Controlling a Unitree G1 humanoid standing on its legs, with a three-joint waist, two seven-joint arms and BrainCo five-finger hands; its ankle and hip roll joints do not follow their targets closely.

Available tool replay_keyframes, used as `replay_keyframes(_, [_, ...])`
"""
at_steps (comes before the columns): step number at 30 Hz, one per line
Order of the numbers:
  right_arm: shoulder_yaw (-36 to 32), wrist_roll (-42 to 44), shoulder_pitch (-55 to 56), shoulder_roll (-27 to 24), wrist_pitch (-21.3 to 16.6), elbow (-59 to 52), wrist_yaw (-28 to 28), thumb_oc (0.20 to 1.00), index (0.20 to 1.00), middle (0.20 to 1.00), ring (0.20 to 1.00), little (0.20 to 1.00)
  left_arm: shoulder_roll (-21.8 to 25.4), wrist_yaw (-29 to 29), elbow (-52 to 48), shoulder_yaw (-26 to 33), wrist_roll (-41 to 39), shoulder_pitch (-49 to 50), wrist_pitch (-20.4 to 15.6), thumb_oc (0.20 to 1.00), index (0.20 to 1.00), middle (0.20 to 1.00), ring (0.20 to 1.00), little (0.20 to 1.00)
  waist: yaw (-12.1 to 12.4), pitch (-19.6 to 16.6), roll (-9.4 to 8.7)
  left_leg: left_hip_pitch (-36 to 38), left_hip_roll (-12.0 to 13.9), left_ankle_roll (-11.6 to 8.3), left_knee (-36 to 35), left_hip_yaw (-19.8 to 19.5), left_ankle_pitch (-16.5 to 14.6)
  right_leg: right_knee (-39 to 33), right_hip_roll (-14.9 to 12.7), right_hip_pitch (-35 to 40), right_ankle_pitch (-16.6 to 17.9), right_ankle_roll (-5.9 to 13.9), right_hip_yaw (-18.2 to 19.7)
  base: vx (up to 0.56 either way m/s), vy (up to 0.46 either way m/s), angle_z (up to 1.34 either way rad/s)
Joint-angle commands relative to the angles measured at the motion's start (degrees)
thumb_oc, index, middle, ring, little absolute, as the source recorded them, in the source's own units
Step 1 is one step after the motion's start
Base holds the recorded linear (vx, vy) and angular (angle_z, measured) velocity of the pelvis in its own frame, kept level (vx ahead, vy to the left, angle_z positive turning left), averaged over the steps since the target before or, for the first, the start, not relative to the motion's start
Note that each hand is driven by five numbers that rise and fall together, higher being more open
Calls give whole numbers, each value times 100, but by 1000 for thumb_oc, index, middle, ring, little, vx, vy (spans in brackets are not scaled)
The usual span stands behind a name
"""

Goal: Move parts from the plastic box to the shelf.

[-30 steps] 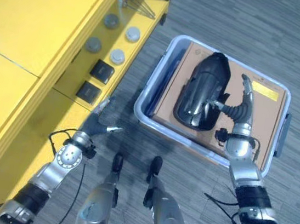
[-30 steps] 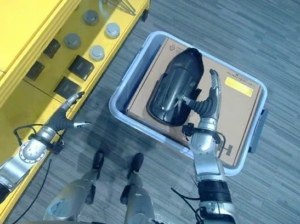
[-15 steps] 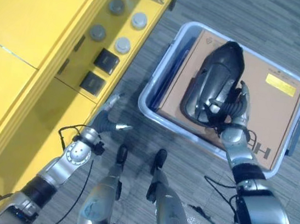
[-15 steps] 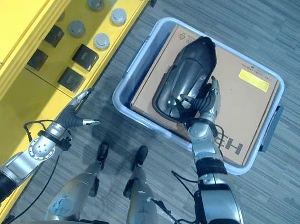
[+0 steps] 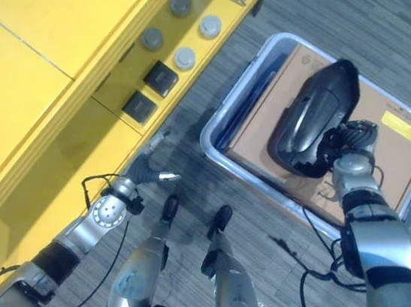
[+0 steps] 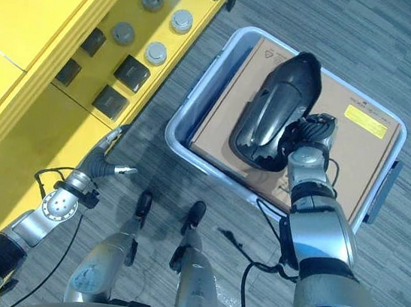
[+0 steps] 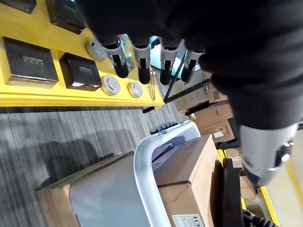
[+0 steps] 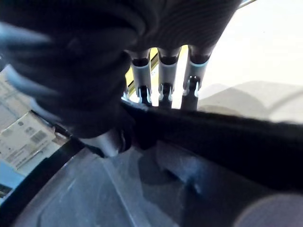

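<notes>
You've got a glossy black part (image 6: 275,113) | plain brown cardboard (image 6: 349,153) with a yellow label (image 6: 366,122) | pale blue-grey plastic box (image 6: 197,103) | bright yellow shelf (image 5: 74,60) | grey striped floor (image 5: 401,50).

I see grey wood-grain plank flooring (image 5: 374,24) across the room, with stacked cardboard boxes (image 7: 213,116) standing beyond the yellow unit in my left wrist view, and soft, even light overall.
</notes>
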Motion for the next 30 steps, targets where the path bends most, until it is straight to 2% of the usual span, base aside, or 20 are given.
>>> replay_keyframes(1, [239, 34, 464, 182, -58, -308, 208, 200, 200, 200, 200, 200, 106, -19, -282, 52, -81, 26, -159, 1000, 1000, 1000, 1000, 1000, -48, -327, -85, 61, 308, -200, -46, 220, -604, -30, -415, 380, -871, 763, 304, 0, 0, 0])
replay_keyframes(2, [239, 34, 464, 182, -58, -308, 208, 200, 200, 200, 200, 200, 106, -19, -282, 52, -81, 26, -159, 1000, 1000, 1000, 1000, 1000, -48, -327, -85, 61, 308, -200, -46, 220, -604, -30, -415, 380, -871, 763, 304, 0, 0, 0])
replay_keyframes(4, [177, -183, 835, 150, -85, -1054, 182, 200, 200, 200, 200, 200, 123, -53, -310, 201, -79, 111, -140, 1000, 1000, 1000, 1000, 1000, -93, -426, -167, 195, 332, -189, -46, 255, -661, -30, -413, 492, -901, 759, 309, 0, 0, 0])
replay_keyframes(8, [-283, -907, 2263, -62, -268, -3280, 271, 200, 200, 200, 200, 200, 43, -278, -470, 696, -396, 297, -154, 1000, 1000, 1000, 1000, 1000, -240, -717, -343, 584, 409, -170, -28, 345, -847, -30, -390, 839, -1026, 753, 329, 39, -48, -8])
replay_keyframes(11, [-602, -1308, 2898, -228, -314, -4092, 362, 200, 200, 200, 200, 200, 30, -385, -555, 820, -525, 315, -165, 1000, 1000, 1000, 1000, 1000, -296, -876, -399, 742, 401, -151, -30, 363, -883, -30, -409, 992, -1052, 752, 301, 49, -24, -12])
replay_keyframes(13, [-1024, -2192, 3500, -624, -378, -5020, 436, 200, 200, 200, 200, 200, 40, -610, -765, 980, -647, 281, -150, 1000, 1000, 1000, 1000, 1000, -382, -1139, -431, 1074, 420, -124, -18, 437, -1009, -23, -406, 1285, -1139, 754, 310, 85, -17, -8])
replay_keyframes(14, [-1024, -2192, 3500, -624, -378, -5020, 436, 200, 200, 200, 200, 200, 40, -610, -765, 980, -647, 281, -150, 1000, 1000, 1000, 1000, 1000, -382, -1139, -431, 1074, 420, -124, -18, 437, -1009, -23, -406, 1285, -1139, 754, 310, 68, 0, -11])
replay_keyframes(15, [-1226, -2600, 3704, -783, -405, -5456, 486, 200, 200, 200, 200, 200, 34, -766, -928, 1028, -721, 270, -121, 1000, 1000, 1000, 1000, 1000, -432, -1322, -429, 1243, 425, -102, -15, 489, -1061, -12, -409, 1406, -1172, 758, 318, 68, -2, -20])
replay_keyframes(18, [-1432, -3011, 3873, -936, -426, -6039, 578, 200, 200, 200, 200, 200, -60, -1037, -1146, 1013, -1076, 228, -51, 1000, 1000, 1000, 1000, 1000, -483, -1537, -416, 1503, 447, -89, -3, 573, -1136, 9, -387, 1599, -1222, 753, 381, 65, -12, -23])
replay_keyframes(21, [-1568, -3280, 3999, -932, -467, -6578, 634, 200, 200, 200, 200, 200, -276, -1203, -1213, 947, -1484, 239, 74, 1000, 1000, 1000, 1000, 1000, -526, -1725, -402, 1704, 491, -86, 9, 655, -1190, 39, -381, 1753, -1284, 737, 423, 50, -25, -26])
replay_keyframes(24, [-1695, -3541, 4111, -904, -466, -6930, 621, 200, 200, 200, 200, 200, -430, -1300, -1181, 847, -1667, 294, 172, 1000, 1000, 1000, 1000, 1000, -533, -1818, -376, 1831, 504, -86, -2, 692, -1214, 39, -367, 1859, -1319, 725, 433, 37, -22, -9])
replay_keyframes(26, [-1798, -3939, 4150, -928, -437, -7288, 535, 200, 200, 200, 200, 200, -628, -1503, -1129, 634, -2196, 381, 368, 1000, 1000, 1000, 1000, 1000, -568, -1909, -350, 1912, 521, -82, 13, 733, -1203, 56, -368, 1926, -1311, 703, 436, 33, -32, -11])
replay_keyframes(28, [-1802, -4025, 4136, -904, -417, -7357, 498, 200, 200, 200, 200, 200, -680, -1539, -1098, 564, -2363, 385, 424, 1000, 1000, 1000, 1000, 1000, -575, -1940, -330, 1966, 535, -86, -3, 730, -1250, 54, -354, 1968, -1357, 707, 445, 6, -14, -3])
replay_keyframes(29, [-1806, -4267, 4103, -897, -362, -7521, 394, 200, 200, 200, 200, 200, -778, -1648, -1039, 382, -2821, 399, 601, 1000, 1000, 1000, 1000, 1000, -609, -1961, -309, 1985, 534, -79, 11, 738, -1212, 74, -357, 1991, -1334, 693, 452, -30, -16, 2])
replay_keyframes(30, [-1806, -4267, 4103, -897, -362, -7521, 394, 200, 200, 200, 200, 200, -778, -1648, -1039, 382, -2821, 399, 601, 1000, 1000, 1000, 1000, 1000, -609, -1961, -309, 1985, 534, -79, 11, 738, -1212, 74, -357, 1991, -1334, 693, 452, 0, 0, 0])
